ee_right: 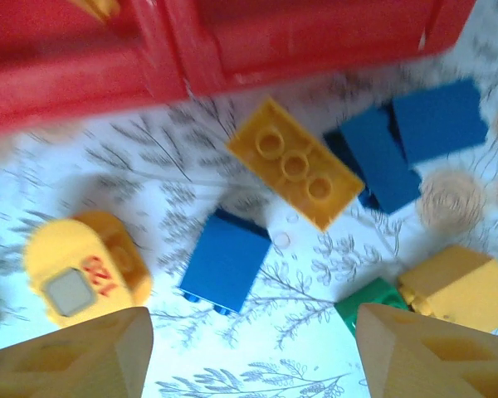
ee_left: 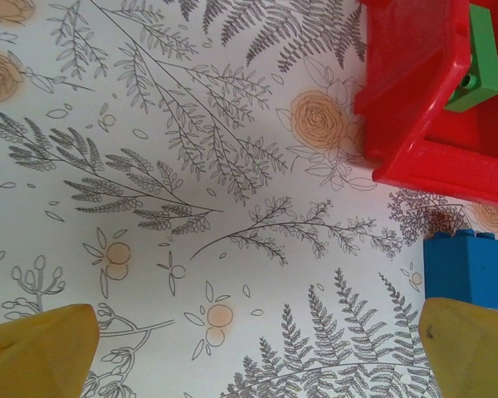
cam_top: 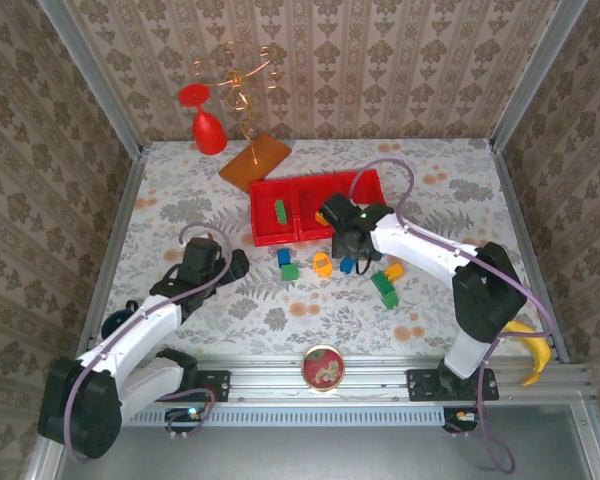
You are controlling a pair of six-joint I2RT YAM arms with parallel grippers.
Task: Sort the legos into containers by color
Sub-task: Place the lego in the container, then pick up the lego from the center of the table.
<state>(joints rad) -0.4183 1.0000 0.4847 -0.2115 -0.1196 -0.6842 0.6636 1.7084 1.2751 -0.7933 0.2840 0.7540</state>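
The red tray (cam_top: 270, 232) lies mid-table, with a green lego (cam_top: 280, 210) in its left container. Loose legos lie in front of it: blue (cam_top: 283, 257), green (cam_top: 290, 271), orange (cam_top: 323, 265) and more green (cam_top: 383, 285). My right gripper (cam_top: 355, 242) hovers over them at the tray's front wall (ee_right: 232, 50), open and empty (ee_right: 253, 356). Below it lie a blue brick (ee_right: 227, 261), an orange brick (ee_right: 295, 162) and a yellow rounded piece (ee_right: 87, 265). My left gripper (cam_top: 235, 262) is open (ee_left: 257, 356) over bare cloth near the tray corner (ee_left: 415, 124), a blue lego (ee_left: 469, 269) beside its right finger.
A red goblet (cam_top: 208, 125), a wire stand (cam_top: 242, 90) and an orange-brown board (cam_top: 255, 160) stand behind the tray. A banana (cam_top: 530, 350) lies at the near right edge. A round disc (cam_top: 323, 367) sits on the front rail.
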